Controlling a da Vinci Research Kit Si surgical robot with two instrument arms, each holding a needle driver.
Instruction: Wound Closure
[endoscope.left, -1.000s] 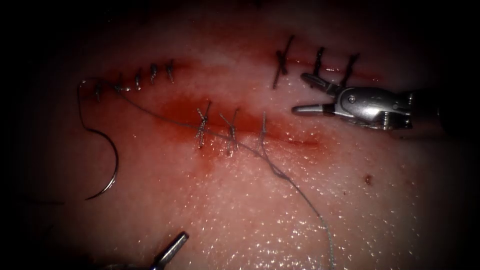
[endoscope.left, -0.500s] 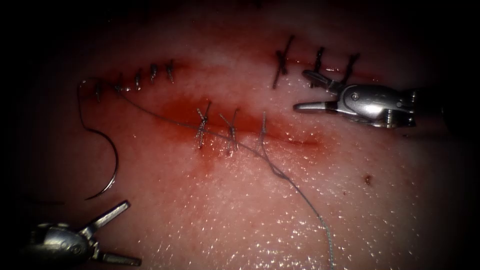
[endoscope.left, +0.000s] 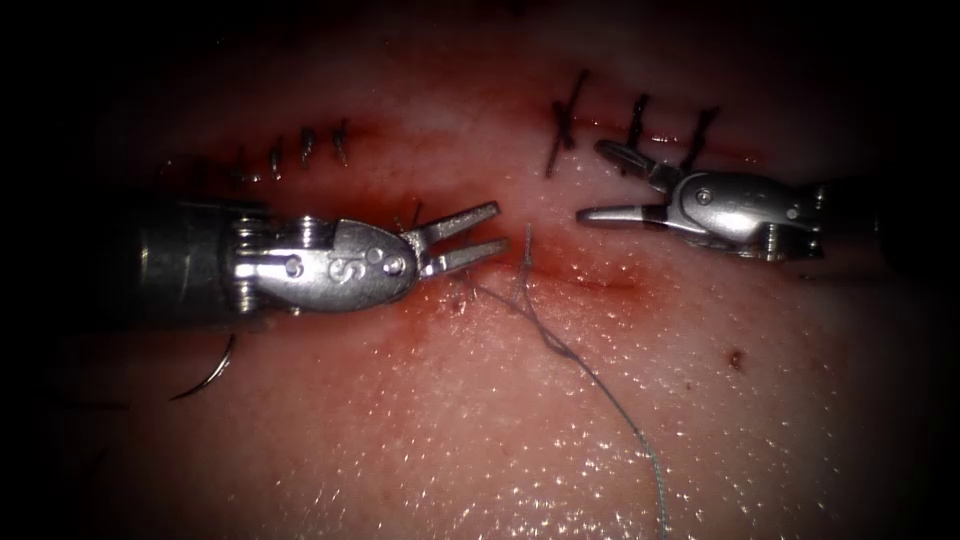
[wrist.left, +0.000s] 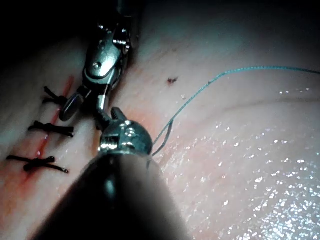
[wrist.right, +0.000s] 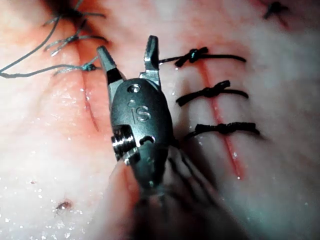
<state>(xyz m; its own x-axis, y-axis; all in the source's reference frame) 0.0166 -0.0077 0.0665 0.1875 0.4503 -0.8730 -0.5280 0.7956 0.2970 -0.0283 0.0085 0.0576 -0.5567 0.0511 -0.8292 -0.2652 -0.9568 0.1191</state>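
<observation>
My left tool reaches in from the left over the middle cut, its jaws a little apart with nothing between them, just left of a grey stitch. Opposite it, my right tool hangs open and holds nothing, its tips beside the dark stitches. The curved needle lies loose on the tissue at the far left, held by neither tool, its upper curve hidden under the left shaft. Thread trails from the middle cut toward the lower right. The right wrist view shows the open right tool beside black stitches.
A row of short stitches closes the upper left cut. Red fluid stains the tissue around the middle cut. In the left wrist view the thread crosses wet, shiny tissue. A small dark spot marks the tissue at the right.
The left tool has swept in from the lower left to the middle cut, its jaws narrowing, and now covers part of the needle and thread. The right tool has shifted slightly left.
</observation>
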